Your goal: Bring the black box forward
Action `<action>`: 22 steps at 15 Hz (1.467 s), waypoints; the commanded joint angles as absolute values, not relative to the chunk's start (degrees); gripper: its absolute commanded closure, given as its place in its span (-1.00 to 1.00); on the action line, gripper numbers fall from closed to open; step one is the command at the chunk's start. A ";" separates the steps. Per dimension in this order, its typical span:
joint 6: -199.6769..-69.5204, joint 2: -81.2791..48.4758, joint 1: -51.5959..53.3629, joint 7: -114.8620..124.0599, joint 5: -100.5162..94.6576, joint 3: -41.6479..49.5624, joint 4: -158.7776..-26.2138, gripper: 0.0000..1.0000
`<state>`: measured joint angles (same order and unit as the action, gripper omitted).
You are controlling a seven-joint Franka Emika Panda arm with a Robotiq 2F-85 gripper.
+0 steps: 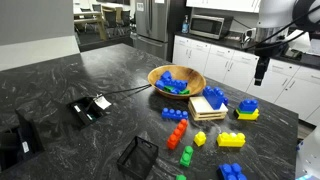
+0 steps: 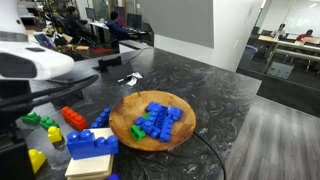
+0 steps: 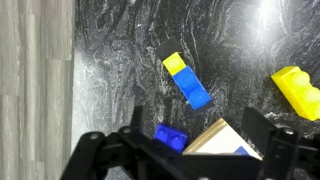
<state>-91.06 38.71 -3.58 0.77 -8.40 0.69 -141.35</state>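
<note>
The black box [image 1: 138, 155], with thin mesh walls, stands near the front edge of the dark marble counter in an exterior view. It does not show in the wrist view. My gripper [image 1: 261, 72] hangs high above the counter's far right side, well away from the box. In the wrist view the gripper [image 3: 195, 125] is open and empty. It looks down on a corner of the wooden tray [image 3: 215, 142] and loose bricks.
A wooden bowl [image 1: 157, 73] [image 2: 122, 120] holds blue bricks. The wooden tray [image 1: 207, 106] [image 2: 88, 163] stands beside it. Loose bricks [image 1: 177, 133] lie between tray and box. A flat black gadget with a white part [image 1: 90, 107] and a solid black stand [image 1: 20, 142] are to the left. The counter edge [image 3: 75, 90] is close.
</note>
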 commanded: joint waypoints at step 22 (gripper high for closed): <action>-99.67 28.95 6.03 -0.42 -9.87 -7.49 -131.22 -1.00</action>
<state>-95.67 32.32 4.87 0.77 -8.46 -6.69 -134.11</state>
